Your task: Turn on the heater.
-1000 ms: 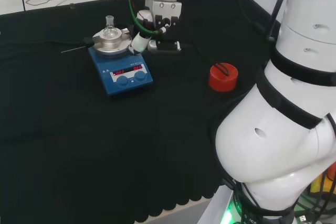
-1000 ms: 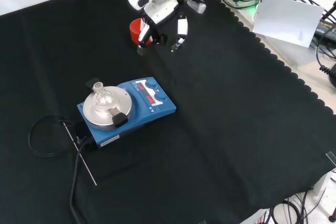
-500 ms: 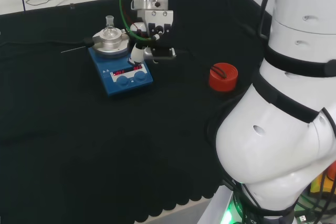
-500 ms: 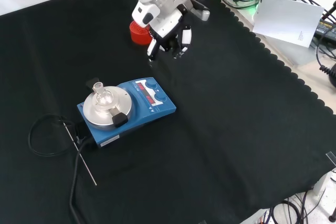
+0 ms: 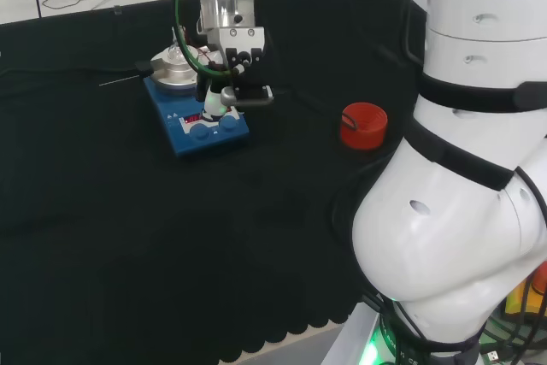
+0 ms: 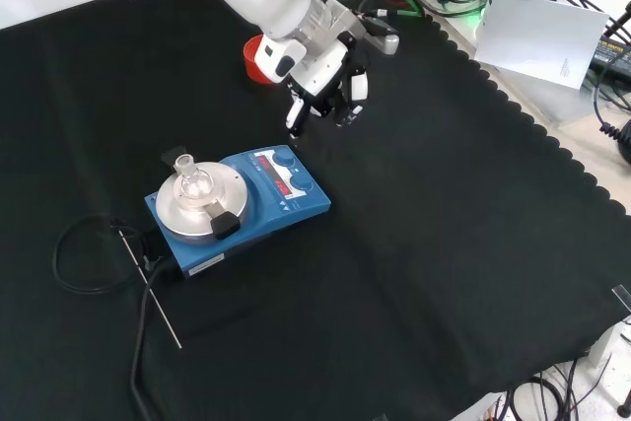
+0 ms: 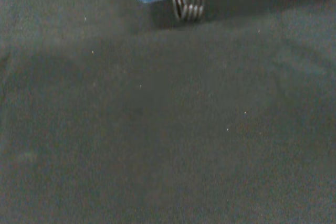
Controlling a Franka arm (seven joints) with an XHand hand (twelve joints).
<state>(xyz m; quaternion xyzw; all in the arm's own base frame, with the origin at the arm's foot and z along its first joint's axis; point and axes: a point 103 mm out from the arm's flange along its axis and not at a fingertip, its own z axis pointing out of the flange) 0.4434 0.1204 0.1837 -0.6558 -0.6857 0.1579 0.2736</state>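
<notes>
While the heater sits on the black cloth, the hand hovers just beside its knob end, one finger pointing downward, the others curled in and holding nothing, presumably positioned to reach the knobs.

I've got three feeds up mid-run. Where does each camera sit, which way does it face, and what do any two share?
Head: behind and above the arm's base, looking over its white links at the heater.
Front: opposite the arm, looking down on the cloth; the hand enters from the top.
Wrist: at the wrist, looking past the palm at the cloth and the heater's blue edge.
Shared: head and front both show heater, hand and red ring.
</notes>
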